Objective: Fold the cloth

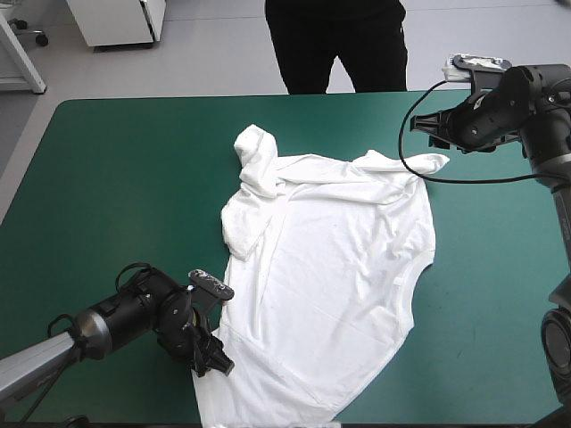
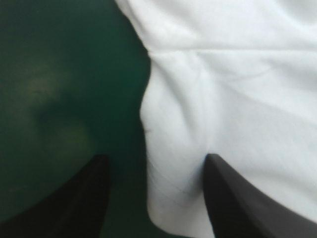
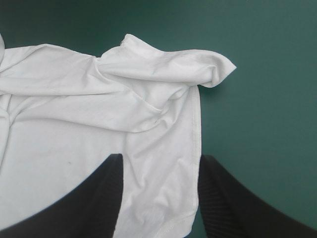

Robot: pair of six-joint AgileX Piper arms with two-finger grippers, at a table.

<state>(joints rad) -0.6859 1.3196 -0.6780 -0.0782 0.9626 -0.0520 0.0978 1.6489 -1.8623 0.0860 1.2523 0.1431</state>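
your left gripper sits low at the near corner of the t-shirt, fingers spread wide. one finger is over the teal-green cover, the other over white cloth, and the shirt's edge runs right between them. nothing pinched. your right gripper is spread apart too, hovering above the far right sleeve. the shirt's seamed side edge lies under the gap between its fingers, with the bunched sleeve just ahead. the t-shirt lies mostly flat across the middle of the table, its other sleeve crumpled and folded in, well ahead of your left gripper.
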